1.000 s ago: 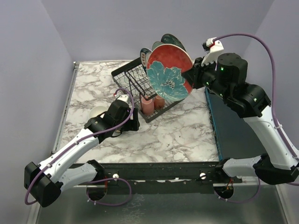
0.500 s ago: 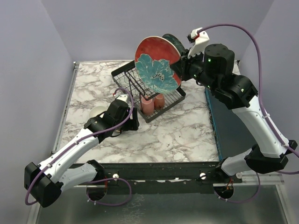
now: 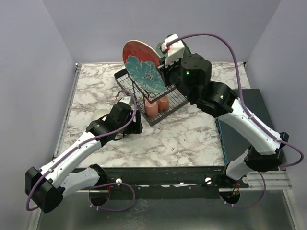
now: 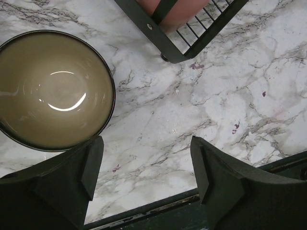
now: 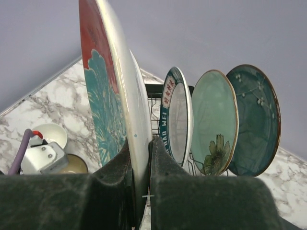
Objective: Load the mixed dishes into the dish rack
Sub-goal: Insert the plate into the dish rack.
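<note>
Three plates (image 5: 218,124) upright in your rack (image 3: 127,79), right gripper (image 5: 139,148) clamped on the red plate (image 5: 103,96), left gripper (image 4: 146,163) jaws apart beside your bowl (image 4: 53,91)

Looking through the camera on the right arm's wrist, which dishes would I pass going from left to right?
small white bowl → red flowered plate → white plate with a dark rim → pale green flowered plate → dark teal plate
</note>
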### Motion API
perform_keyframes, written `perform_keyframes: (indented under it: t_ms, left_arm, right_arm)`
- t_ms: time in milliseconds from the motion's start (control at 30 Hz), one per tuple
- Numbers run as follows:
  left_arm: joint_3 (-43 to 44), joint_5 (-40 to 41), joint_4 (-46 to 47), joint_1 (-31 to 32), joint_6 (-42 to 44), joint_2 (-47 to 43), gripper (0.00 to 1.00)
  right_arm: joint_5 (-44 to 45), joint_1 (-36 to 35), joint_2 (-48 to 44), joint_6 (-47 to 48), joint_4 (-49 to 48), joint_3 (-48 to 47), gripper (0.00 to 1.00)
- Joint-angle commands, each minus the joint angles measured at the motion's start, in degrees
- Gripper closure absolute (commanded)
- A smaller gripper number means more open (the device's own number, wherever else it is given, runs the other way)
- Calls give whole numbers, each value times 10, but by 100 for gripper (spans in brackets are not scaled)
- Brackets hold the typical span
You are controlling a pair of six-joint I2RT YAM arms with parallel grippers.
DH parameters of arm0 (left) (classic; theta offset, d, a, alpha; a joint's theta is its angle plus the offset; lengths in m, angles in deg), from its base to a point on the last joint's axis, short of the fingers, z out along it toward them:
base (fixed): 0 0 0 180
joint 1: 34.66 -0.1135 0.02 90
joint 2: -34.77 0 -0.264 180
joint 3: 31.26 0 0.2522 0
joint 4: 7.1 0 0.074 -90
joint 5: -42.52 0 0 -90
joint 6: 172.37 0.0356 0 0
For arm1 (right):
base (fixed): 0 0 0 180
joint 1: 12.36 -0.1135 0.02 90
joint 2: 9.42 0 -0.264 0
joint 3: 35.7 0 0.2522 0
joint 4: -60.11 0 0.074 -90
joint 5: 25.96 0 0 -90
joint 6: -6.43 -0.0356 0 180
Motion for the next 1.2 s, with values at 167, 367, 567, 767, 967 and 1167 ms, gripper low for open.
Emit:
perform_keyframes:
  t_ms: [167,367,567,767,967,1167]
  left_arm:
    - [-6,0,-11,-3,10,-14,20]
    - [-6,-3,-11,-4,9,-16,20]
    - [-6,-4,-11,-3,9,-15,20]
    - [-6,-4,-11,-3,8,-17,20]
    - [-6,-3,-10,-3,8,-17,20]
    - [-6,-3,-11,-3,8,-17,20]
  right_arm:
    - [107,-17,30,89,-205,-16,100]
    - [115,-17,57,124,-250,-15,100]
    - [124,-17,91,155,-260,-30,100]
    - [134,-17,104,186,-295,-17,100]
    - [135,-13,108,194,-308,-8,100]
    - [132,-4,108,184,-311,7,100]
